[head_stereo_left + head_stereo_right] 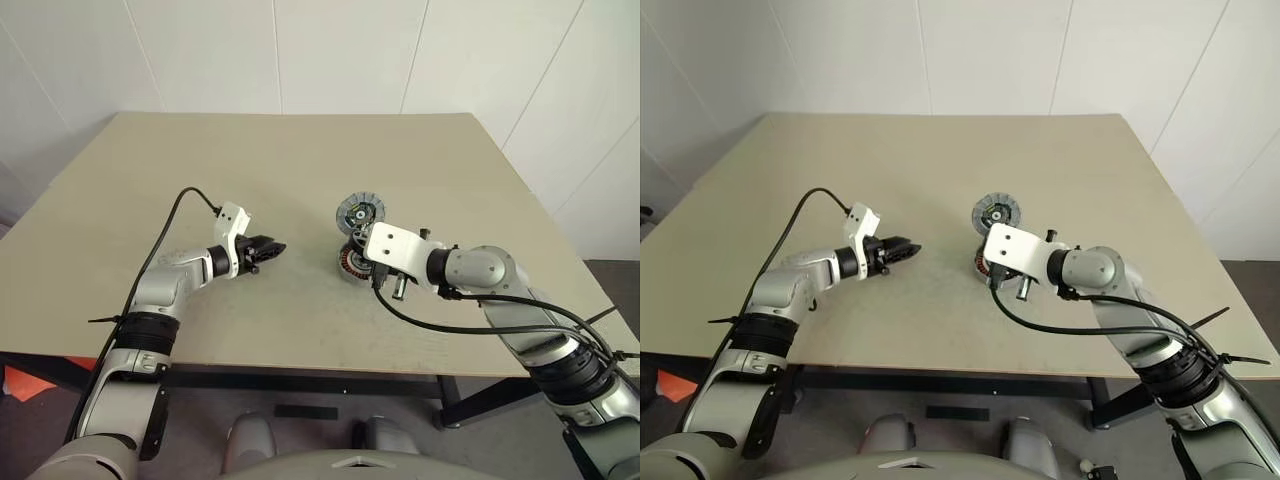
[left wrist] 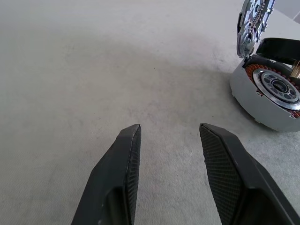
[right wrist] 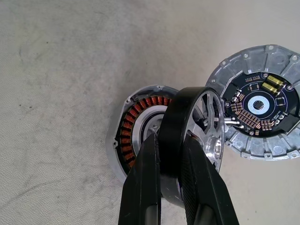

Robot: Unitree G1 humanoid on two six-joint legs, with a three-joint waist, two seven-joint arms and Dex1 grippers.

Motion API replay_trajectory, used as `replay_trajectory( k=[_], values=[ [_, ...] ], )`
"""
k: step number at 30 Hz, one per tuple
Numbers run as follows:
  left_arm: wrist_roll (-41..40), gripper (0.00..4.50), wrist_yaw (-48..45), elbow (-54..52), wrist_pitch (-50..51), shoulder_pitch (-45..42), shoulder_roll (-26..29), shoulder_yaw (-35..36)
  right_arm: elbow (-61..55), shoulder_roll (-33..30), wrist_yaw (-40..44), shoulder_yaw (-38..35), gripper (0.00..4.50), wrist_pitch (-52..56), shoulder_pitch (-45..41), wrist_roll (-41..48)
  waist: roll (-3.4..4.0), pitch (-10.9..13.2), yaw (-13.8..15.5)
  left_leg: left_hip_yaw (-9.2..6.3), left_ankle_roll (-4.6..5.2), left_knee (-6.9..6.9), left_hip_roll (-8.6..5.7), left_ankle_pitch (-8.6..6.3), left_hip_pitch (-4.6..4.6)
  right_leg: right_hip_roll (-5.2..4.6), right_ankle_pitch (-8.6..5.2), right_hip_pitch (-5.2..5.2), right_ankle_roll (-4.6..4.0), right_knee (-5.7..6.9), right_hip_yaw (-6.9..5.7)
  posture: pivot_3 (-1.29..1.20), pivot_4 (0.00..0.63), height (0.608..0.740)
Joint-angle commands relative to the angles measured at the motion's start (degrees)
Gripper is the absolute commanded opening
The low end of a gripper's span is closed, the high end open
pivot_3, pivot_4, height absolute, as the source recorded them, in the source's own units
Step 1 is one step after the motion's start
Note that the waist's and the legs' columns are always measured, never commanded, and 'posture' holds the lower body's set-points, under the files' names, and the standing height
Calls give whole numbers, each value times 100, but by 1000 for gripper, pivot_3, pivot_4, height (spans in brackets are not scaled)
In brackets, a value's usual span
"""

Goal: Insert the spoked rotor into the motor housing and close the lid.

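The right tool (image 3: 171, 154) pinches the rotor (image 3: 192, 126) by its rim over the housing (image 3: 136, 133); the left tool (image 2: 171, 136) gapes, empty.

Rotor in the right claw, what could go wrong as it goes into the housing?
The right claw pinches the rotor by its dark rim, tilted on edge over the housing, so it may jam on the copper windings. The lid lies close beside the housing and could be knocked.

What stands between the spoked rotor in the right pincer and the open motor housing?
Nothing visible. The right pincer holds the spoked rotor by its dark rim just over the motor housing, whose copper windings lie uncovered. The lid lies beside it.
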Motion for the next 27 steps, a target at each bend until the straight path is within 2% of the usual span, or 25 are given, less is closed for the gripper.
replay_trajectory(
  k=[1, 10, 17, 27],
  values=[
    [-52, 2116, 12, -241, -14, -82, 70, 94, 68, 28, -89, -51, 283, -154, -48, -99, 0, 0, -1, 0, 0, 0, 0, 0, 1, 0, 0, 0, 0, 0, 0, 0, 0, 740],
    [-43, 2116, 25, -240, -19, -110, 79, 103, 228, 138, -88, -57, 283, -205, -84, -126, 0, 0, -2, 0, 0, 0, 0, 0, 0, 0, 0, 0, 0, 1, 0, 0, 0, 740],
    [-37, 2116, 40, -196, -53, -150, 88, 110, 190, 111, -67, -69, 2663, -294, -94, -191, 0, 0, -1, 0, 0, 0, 0, 0, 1, 0, 0, 0, 0, 1, 0, 0, 0, 740],
    [-29, 2116, 29, -127, -92, -204, 52, 82, -229, -63, 181, -338, 2663, -176, -146, -11, 0, 0, -1, 0, 0, 0, 0, 0, 1, 0, 0, 0, 0, 1, 0, 0, 0, 740]
  ],
)
